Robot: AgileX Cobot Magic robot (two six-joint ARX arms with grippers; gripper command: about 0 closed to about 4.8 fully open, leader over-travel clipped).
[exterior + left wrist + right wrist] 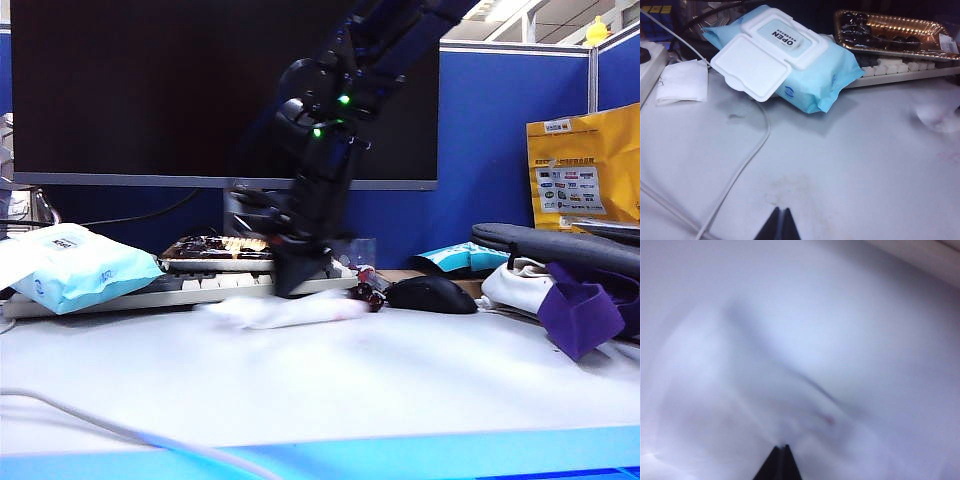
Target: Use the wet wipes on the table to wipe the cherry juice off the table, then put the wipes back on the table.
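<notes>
We are dragging the thin white wet wipes (285,311), faintly pink at one end, across the smooth pale grey-white table (330,385), and the sheet is lying motion-blurred near the table's middle, just in front of the cream keyboard (190,288). In the right wrist view the wet wipes (745,405) are filling the frame as a soft blur with one tiny pinkish-red speck of cherry juice (829,420) showing. Our right gripper (290,283) is pressing down with its jaws closed tight on the top of the sheet.

At the sheet's three o'clock end, two round dark red cherries (366,293) are sitting almost against it, with a black computer mouse (432,294) just beyond. We judge a wider stroke could knock them or smear fresh juice. The thin sheet could also bunch or slip from the pinch.

Our left gripper (779,225) is hovering with its jaws together, holding nothing, with the puffy light-blue wipe packet (785,55) at its twelve o'clock and a white cable (742,165) nearby.
</notes>
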